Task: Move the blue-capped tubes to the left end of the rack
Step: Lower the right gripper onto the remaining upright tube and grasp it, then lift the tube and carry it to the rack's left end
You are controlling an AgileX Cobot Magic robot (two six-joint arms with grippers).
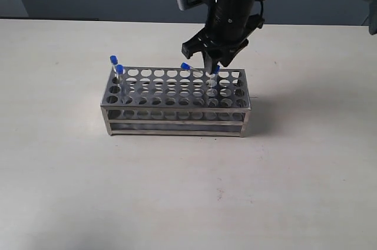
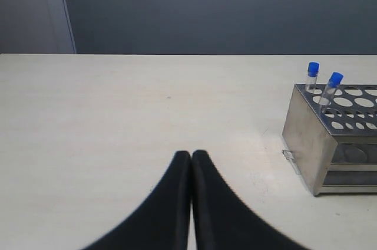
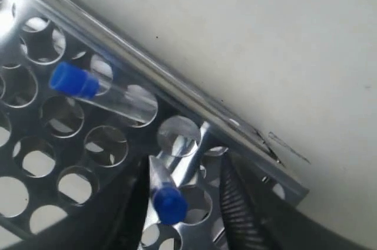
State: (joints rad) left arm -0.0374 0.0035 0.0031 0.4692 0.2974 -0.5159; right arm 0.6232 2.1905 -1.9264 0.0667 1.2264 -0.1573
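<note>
On a pale beige table (image 1: 70,173) before a grey wall (image 2: 235,8), left hand (image 2: 191,154) pressed together, right hand (image 1: 215,64) of unclear grip.

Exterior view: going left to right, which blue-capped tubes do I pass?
far left-end tube → near left-end tube → leaning tube near the middle of the rack → last tube, under the right gripper
</note>
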